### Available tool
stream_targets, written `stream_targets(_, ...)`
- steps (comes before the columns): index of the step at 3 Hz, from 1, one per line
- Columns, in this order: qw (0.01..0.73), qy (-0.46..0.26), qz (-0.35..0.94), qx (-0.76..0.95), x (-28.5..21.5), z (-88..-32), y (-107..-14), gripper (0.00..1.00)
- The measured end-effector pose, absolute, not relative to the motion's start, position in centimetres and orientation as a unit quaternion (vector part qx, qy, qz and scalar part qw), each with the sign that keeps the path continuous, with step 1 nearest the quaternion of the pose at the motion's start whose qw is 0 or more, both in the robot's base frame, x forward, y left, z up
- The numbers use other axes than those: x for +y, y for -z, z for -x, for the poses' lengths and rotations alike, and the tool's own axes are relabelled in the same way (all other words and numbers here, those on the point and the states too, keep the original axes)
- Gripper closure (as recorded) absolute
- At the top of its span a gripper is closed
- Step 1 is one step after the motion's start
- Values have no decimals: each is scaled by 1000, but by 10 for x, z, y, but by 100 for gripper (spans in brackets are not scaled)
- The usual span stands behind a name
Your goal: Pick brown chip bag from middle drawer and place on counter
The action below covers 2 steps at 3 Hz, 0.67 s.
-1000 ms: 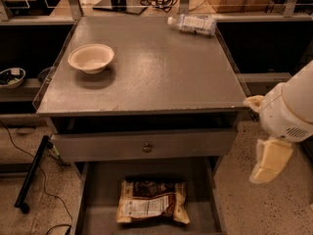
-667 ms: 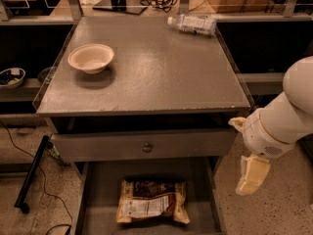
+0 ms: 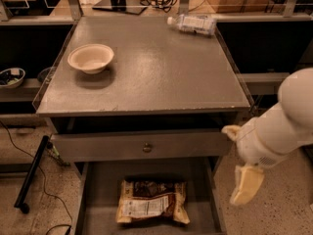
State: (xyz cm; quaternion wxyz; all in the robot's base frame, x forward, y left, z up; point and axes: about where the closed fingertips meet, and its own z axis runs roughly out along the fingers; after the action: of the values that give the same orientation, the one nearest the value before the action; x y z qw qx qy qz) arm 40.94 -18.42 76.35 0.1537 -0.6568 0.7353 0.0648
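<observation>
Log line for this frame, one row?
chip bag: lying in open drawer | gripper: right of drawer, apart from bag | counter: bowl, bottle

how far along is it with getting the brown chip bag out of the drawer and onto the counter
Done: the middle drawer stands open, with the brown chip bag lying flat on its floor. In hand: the gripper hangs outside the drawer, off its right side, apart from the bag. Left: reach in, grasp, lift, and set the bag on the counter, which bears a bowl and a bottle.

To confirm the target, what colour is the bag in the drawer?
Bag: dark brown, tan edges, in camera view; gripper hangs right of drawer.
</observation>
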Motion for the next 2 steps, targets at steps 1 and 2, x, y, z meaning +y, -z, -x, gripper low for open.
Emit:
stream_targets(1,150,-84,669,723,-163,-395,-746,0)
stream_targets(2,151,-116,679,709,-135,-386,-724,0)
